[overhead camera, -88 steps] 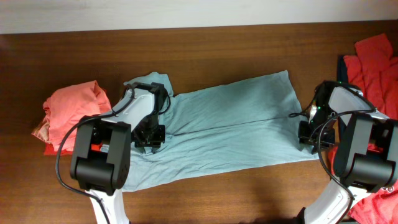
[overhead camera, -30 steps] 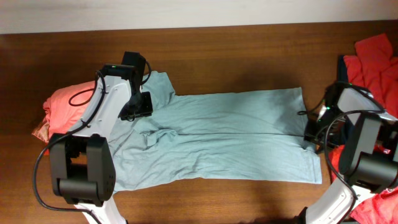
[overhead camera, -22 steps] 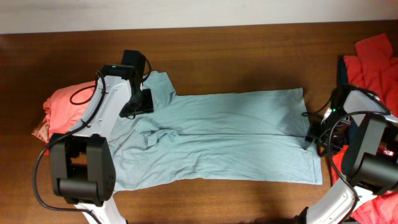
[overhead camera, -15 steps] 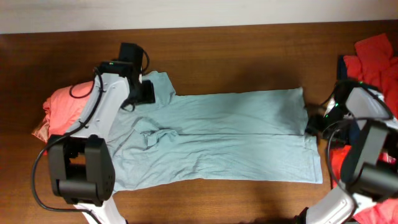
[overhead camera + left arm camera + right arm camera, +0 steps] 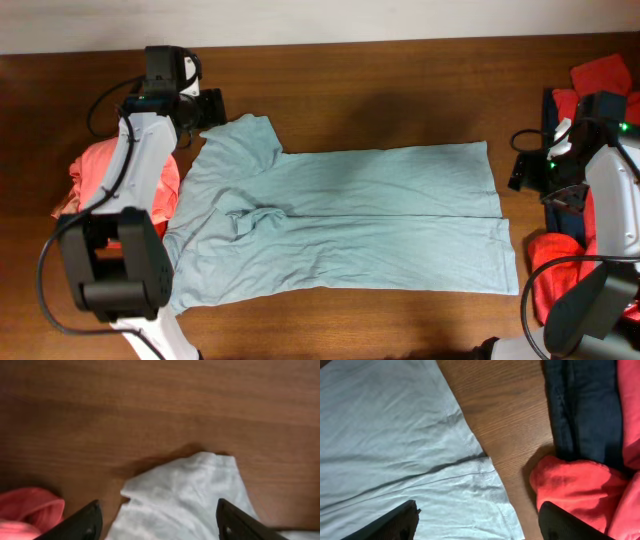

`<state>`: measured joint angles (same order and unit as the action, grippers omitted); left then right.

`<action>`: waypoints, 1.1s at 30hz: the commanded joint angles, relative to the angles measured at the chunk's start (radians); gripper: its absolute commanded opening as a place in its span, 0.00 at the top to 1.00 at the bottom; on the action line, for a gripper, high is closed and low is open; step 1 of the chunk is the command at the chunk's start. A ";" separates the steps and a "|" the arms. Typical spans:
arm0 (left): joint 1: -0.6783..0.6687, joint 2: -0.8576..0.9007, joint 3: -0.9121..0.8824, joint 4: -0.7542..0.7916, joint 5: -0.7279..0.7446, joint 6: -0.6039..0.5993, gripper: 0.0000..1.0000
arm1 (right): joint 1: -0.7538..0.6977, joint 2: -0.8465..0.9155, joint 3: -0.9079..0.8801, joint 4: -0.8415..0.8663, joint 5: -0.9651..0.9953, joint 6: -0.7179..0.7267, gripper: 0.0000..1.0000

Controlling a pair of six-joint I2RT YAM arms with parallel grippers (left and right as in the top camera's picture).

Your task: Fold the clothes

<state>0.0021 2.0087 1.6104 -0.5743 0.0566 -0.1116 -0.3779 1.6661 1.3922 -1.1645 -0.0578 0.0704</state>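
1. The pale grey-blue T-shirt [image 5: 350, 220] lies flat across the middle of the wooden table [image 5: 400, 80]. Its collar end is at frame left and its hem at frame right.
2. A cloth edge runs left to right along the shirt's middle, and the hem steps at that line. From this I judge that at least one long side is already turned in, so the lengthwise fold is done or nearly so.
3. One sleeve [image 5: 245, 130] juts out at the upper left, and there are puckers near the collar. That end probably needs tidying.
4. The left gripper [image 5: 208, 106] hangs above the table just beyond that sleeve. Its jaws are spread wide and hold nothing.
5. The right gripper [image 5: 522, 172] sits just off the hem at frame right. It is also spread wide and empty.
6. What looks left to do on this shirt is the crosswise folds, bringing the hem toward the collar.
7. A coral-red shirt [image 5: 95, 165] is bunched at the left edge. A navy shirt [image 5: 580, 405] and more coral-red cloth [image 5: 605, 85] are heaped at the right. These appear unfolded, so most of the task is not yet done.
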 commanded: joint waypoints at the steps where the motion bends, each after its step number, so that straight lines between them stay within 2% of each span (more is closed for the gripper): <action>1: -0.001 0.082 0.009 0.032 0.045 0.024 0.28 | 0.006 0.005 0.007 -0.003 -0.018 -0.011 0.19; 13: -0.001 0.209 0.009 0.089 0.053 0.023 0.28 | 0.006 0.005 0.007 -0.006 -0.017 -0.014 0.19; 17: -0.001 0.209 0.009 0.089 0.056 0.023 0.41 | 0.006 0.005 0.007 -0.004 -0.017 -0.014 0.21; 18: -0.001 0.209 0.009 0.088 0.056 0.023 0.48 | 0.006 0.005 0.007 -0.003 -0.017 -0.014 0.23; 20: -0.001 0.209 0.009 0.085 0.058 0.023 0.69 | 0.006 0.005 0.007 -0.002 -0.017 -0.014 0.23; 22: -0.001 0.209 0.009 0.082 0.064 0.023 0.80 | 0.006 0.005 0.007 -0.002 -0.016 -0.014 0.23; 24: -0.001 0.209 0.009 0.077 0.072 0.024 0.87 | 0.006 0.005 0.007 -0.002 -0.016 -0.014 0.23; 27: -0.001 0.209 0.009 0.070 0.079 0.024 0.89 | 0.006 0.005 0.007 -0.002 -0.013 -0.014 0.23; 28: 0.000 0.209 0.009 0.069 0.078 0.024 0.88 | 0.006 0.005 0.007 -0.002 -0.013 -0.014 0.23; 29: 0.002 0.209 0.010 0.068 0.078 0.024 0.80 | 0.006 0.006 0.007 -0.002 -0.013 -0.014 0.23; 30: 0.005 0.208 0.012 0.064 0.075 0.024 0.54 | 0.006 0.008 0.007 -0.002 -0.013 -0.014 0.23; 31: 0.009 0.207 0.014 0.061 0.074 0.024 0.37 | 0.006 0.008 0.006 -0.003 -0.013 -0.014 0.23; 32: 0.014 0.207 0.020 0.056 0.075 0.023 0.28 | 0.006 0.009 0.006 -0.002 -0.013 -0.014 0.24; 33: 0.019 0.207 0.029 0.043 0.074 0.023 0.25 | 0.006 0.009 0.005 -0.002 -0.013 -0.014 0.23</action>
<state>0.0029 2.2036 1.6108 -0.5159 0.1173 -0.0933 -0.3779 1.6661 1.3922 -1.1671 -0.0696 0.0555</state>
